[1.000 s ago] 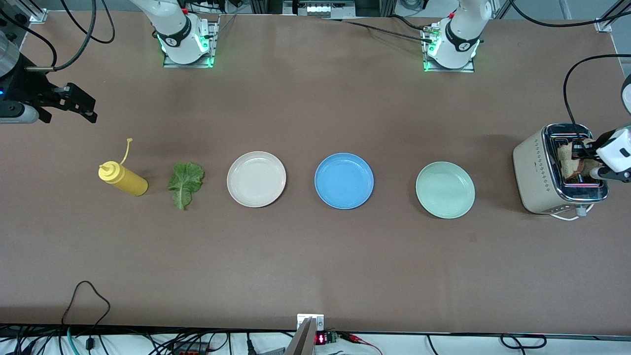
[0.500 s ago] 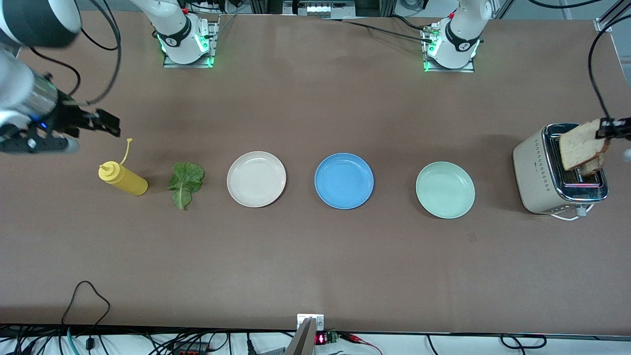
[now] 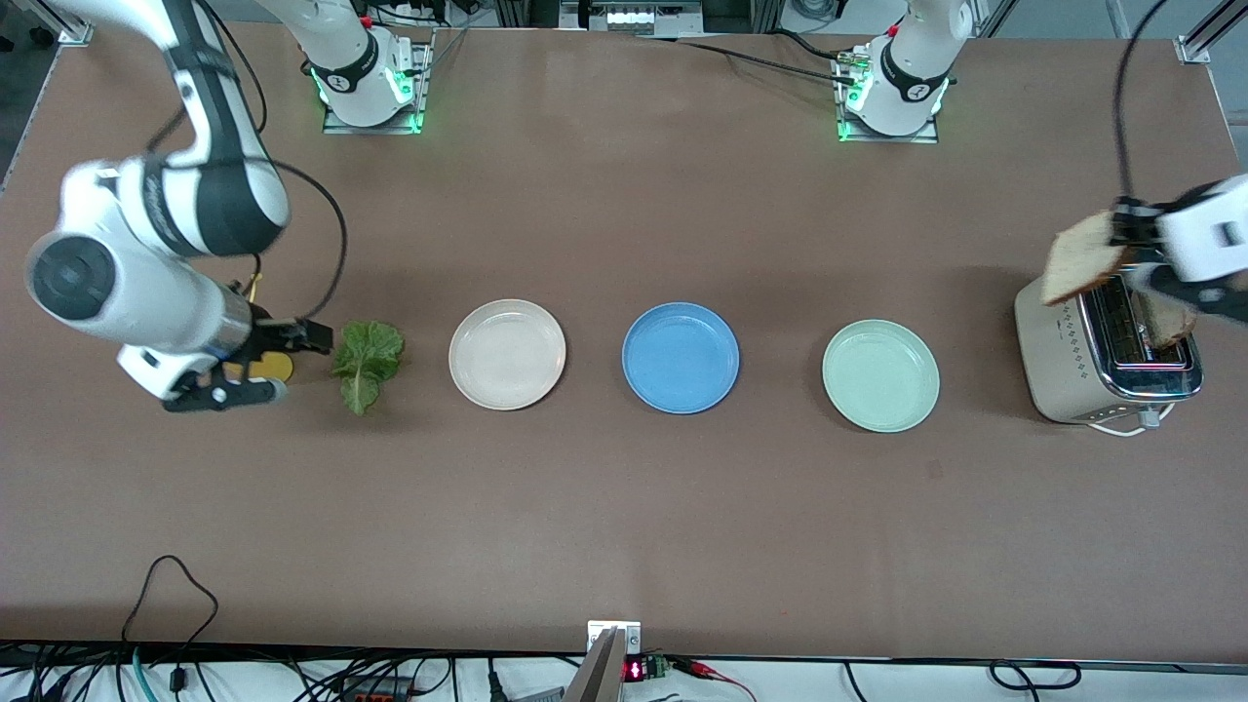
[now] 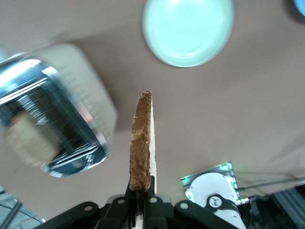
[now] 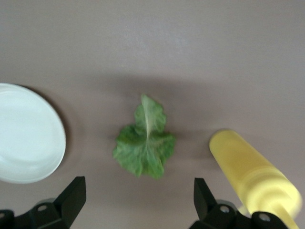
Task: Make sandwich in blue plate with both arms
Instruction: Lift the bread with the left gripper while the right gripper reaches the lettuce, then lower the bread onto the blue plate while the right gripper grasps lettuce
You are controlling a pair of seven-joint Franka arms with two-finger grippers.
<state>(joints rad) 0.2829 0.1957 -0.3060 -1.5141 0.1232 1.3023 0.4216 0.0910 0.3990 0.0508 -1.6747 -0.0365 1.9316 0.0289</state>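
The blue plate (image 3: pixel 680 357) sits bare at mid-table between a cream plate (image 3: pixel 507 353) and a mint-green plate (image 3: pixel 880 375). My left gripper (image 3: pixel 1123 240) is shut on a slice of bread (image 3: pixel 1080 259), held on edge over the toaster (image 3: pixel 1107 341). In the left wrist view the bread slice (image 4: pixel 142 138) stands up from the left gripper (image 4: pixel 142 187). Another slice (image 3: pixel 1166 318) stands in a toaster slot. The lettuce leaf (image 3: pixel 368 361) lies flat beside the cream plate. My right gripper (image 3: pixel 292 363) hovers open beside the leaf; in the right wrist view the right gripper (image 5: pixel 138 196) points at the lettuce leaf (image 5: pixel 145 143).
A yellow squeeze bottle (image 5: pixel 255 176) lies beside the lettuce toward the right arm's end of the table, mostly covered by the right hand in the front view. The cream plate (image 5: pixel 28 133) and the mint-green plate (image 4: pixel 188 31) hold nothing. Cables run along the table's nearest edge.
The left gripper has lifted the bread slice out of the toaster and carried it toward the plates. The right arm has swung in from the table's end to beside the lettuce.
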